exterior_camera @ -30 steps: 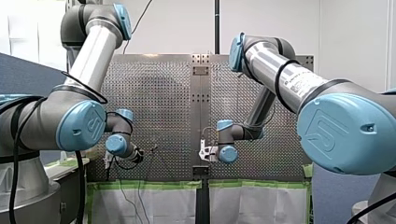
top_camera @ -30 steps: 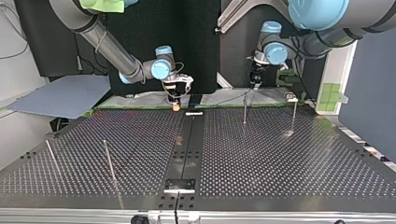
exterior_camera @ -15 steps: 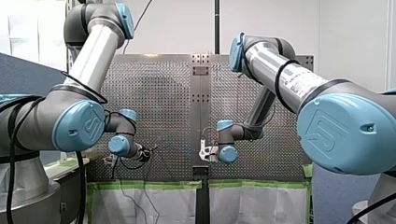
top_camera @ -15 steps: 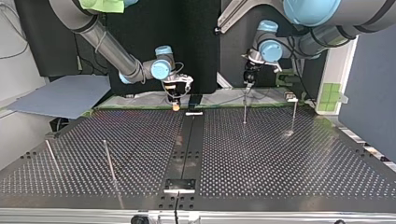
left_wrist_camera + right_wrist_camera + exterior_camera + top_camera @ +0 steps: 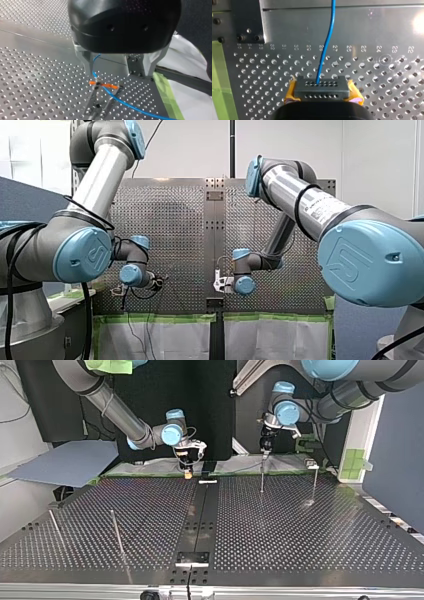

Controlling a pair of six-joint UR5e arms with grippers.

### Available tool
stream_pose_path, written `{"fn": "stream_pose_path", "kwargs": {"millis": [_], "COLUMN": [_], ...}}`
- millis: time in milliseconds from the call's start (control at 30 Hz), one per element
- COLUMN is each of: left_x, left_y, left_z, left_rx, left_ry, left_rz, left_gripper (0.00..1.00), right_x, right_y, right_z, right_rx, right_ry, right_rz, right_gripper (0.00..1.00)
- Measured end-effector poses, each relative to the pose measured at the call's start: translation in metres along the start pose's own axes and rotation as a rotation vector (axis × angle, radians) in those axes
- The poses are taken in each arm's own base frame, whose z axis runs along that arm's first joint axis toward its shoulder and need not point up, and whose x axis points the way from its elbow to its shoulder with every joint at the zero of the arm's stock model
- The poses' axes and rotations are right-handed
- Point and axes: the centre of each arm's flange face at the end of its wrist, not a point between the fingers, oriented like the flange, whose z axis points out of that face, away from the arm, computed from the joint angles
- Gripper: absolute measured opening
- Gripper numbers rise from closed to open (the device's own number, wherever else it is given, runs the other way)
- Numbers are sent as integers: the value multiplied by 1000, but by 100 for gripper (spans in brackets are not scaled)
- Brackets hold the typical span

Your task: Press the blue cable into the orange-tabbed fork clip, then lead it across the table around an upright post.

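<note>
**Right wrist view, nearest first.** My right claw (image 5: 322,94), with yellow pads on either side, is clamped on a black perforated block (image 5: 322,87). The blue cable (image 5: 329,37) enters that block and runs straight ahead over the bench (image 5: 387,82). Judged purpose: anchor this end so the other arm can work the run without dragging it.

**Left wrist view.** On my left claw (image 5: 113,68) the metal fingers (image 5: 88,63) stand apart, with bench visible between them. The cable comes down close beside one finger; I cannot tell whether it touches. Just ahead it crosses the fork clip (image 5: 102,85) between the two orange tabs, then trails away low over the bench. Judged: the cable sits in the fork, depth unconfirmed, and the claw hangs over it to press or check.

**Cable.** Thin, bright blue, smooth jacket, gentle curves, no kinks seen. I expect it to be limp and slightly springy.

**Top view, further out.** The left claw hangs just above an upright post (image 5: 262,476), with a second post (image 5: 314,484) nearby. Two more posts (image 5: 116,532) stand well apart across the bench. Routing around a post is not yet done.
</note>
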Motion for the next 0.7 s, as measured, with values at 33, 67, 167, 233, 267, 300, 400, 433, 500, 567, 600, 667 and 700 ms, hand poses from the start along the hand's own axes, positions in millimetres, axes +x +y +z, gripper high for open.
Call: {"fn": "stream_pose_path", "kwargs": {"millis": [33, 67, 167, 233, 267, 300, 400, 433, 500, 567, 600, 667, 700], "left_x": [-1, -1, -3, -3, -3, -3, -3, -3, -3, -3, -3, -3, -3], "left_y": [-1, -1, -4, -6, -7, -8, -11, -12, -13, -13, -13, -13, -13], "left_z": [0, 0, 0, 0, 0, 0, -1, -1, -2, -2, -2, -2, -2], "left_rx": [-1, -2, -3, 0, 1, 3, 9, 10, 9, 2, -5, -12, -16], "left_ry": [-2, -3, -15, -23, -25, -26, -26, -26, -26, -26, -26, -26, -26], "left_rz": [1, 1, 0, -8, -12, -16, -20, -20, -20, -20, -21, -23, -25], "left_gripper": [100, 100, 100, 100, 100, 100, 100, 100, 100, 100, 100, 100, 100], "right_x": [0, 0, 0, 0, 0, 0, 0, 0, 0, 0, 0, 0, 0], "right_y": [0, 0, 0, 0, 0, 1, 1, 1, 2, 2, 2, 2, 2], "right_z": [0, 0, 0, 0, 0, 0, 0, 0, 0, 0, 0, 1, 1], "right_rx": [0, 0, 0, 0, 0, 0, -2, -2, -2, -3, -3, -4, -4], "right_ry": [0, 0, -1, 0, -1, -1, -1, -1, -1, -1, 0, 0, 1], "right_rz": [0, 0, 0, 0, 0, 0, 0, 0, 0, 1, 1, 1, 1], "right_gripper": [0, 0, 0, 0, 0, 0, 0, 0, 0, 0, 0, 0, 0]}}
